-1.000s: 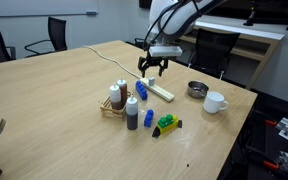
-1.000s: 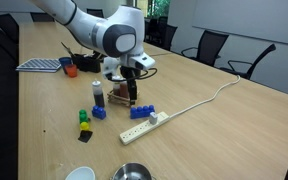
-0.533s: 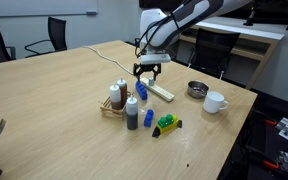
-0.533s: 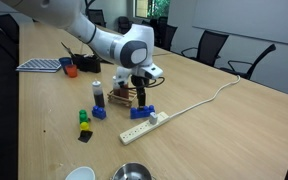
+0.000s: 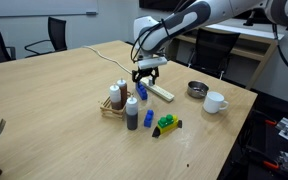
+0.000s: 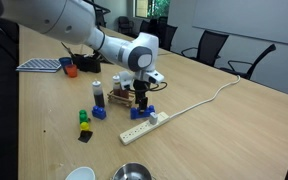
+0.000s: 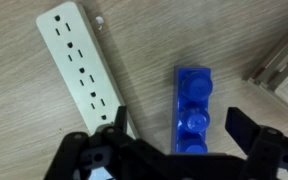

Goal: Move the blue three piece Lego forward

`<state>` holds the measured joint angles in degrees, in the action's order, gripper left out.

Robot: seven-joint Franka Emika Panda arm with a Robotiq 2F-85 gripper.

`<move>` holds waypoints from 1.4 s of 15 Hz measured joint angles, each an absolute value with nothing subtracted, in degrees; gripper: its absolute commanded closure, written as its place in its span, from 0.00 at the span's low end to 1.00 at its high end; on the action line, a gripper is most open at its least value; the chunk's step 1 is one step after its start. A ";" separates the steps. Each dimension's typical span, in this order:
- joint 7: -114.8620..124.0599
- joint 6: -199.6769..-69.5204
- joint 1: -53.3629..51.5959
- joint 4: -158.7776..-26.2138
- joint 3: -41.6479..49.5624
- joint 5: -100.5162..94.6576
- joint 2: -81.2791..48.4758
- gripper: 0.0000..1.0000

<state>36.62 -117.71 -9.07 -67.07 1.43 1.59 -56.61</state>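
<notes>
Wrist view: gripper [image 7: 176, 122] with jaws spread, 1 finger on each side of the blue three piece Lego [image 7: 192, 108], touching neither. The Lego, 3 studs in 1 row, lies flat on the wooden table [image 5: 44, 90]. 1 white power strip [image 7: 82, 65] lies just left of it. In an exterior view, farther right: 1 metal bowl [image 5: 197, 89] and 1 white mug [image 5: 216, 101]. Nearer: 1 small blue block [image 5: 148, 119] and 1 green-and-yellow block [image 5: 167, 125]. Any print is too small to read.
</notes>
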 measured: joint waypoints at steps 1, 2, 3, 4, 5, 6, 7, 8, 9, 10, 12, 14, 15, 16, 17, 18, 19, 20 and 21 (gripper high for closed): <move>36.29 -116.34 -9.10 -65.58 1.43 1.59 -57.61 0.00; 36.06 -115.19 -9.07 -64.22 1.43 1.59 -58.62 0.00; 35.80 -114.05 -8.99 -62.74 1.43 1.59 -59.65 0.00; 35.59 -113.10 -8.92 -61.24 1.43 1.69 -60.64 0.00; 35.47 -112.09 -8.86 -59.76 1.43 1.90 -61.59 0.00; 35.29 -111.31 -8.81 -58.29 1.43 2.23 -62.50 0.13; 35.18 -110.58 -8.80 -56.89 1.41 2.67 -63.31 0.26; 35.01 -109.84 -8.79 -55.48 1.36 3.15 -64.17 0.34; 34.87 -109.34 -8.78 -54.17 1.28 3.65 -64.94 0.40; 34.81 -108.90 -8.76 -53.03 1.19 4.10 -65.71 0.48; 34.77 -107.79 -8.59 -50.83 1.01 5.09 -67.22 0.62; 34.74 -106.98 -8.21 -48.80 0.67 5.98 -68.55 0.77; 34.73 -106.67 -8.01 -47.89 0.50 6.32 -69.04 0.82; 34.72 -106.32 -7.85 -46.91 0.33 6.62 -69.43 0.90; 34.71 -106.05 -7.74 -46.17 0.17 6.98 -69.57 0.90; 34.65 -105.84 -7.62 -45.45 -0.03 7.35 -69.54 0.90; 34.45 -105.74 -7.49 -44.77 -0.33 7.58 -69.38 0.90; 34.13 -105.59 -7.38 -44.08 -0.55 7.63 -69.13 0.90; 33.36 -105.30 -7.35 -43.73 -0.60 7.60 -68.60 0.90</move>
<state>33.36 -105.30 -7.35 -43.73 -0.60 7.60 -68.60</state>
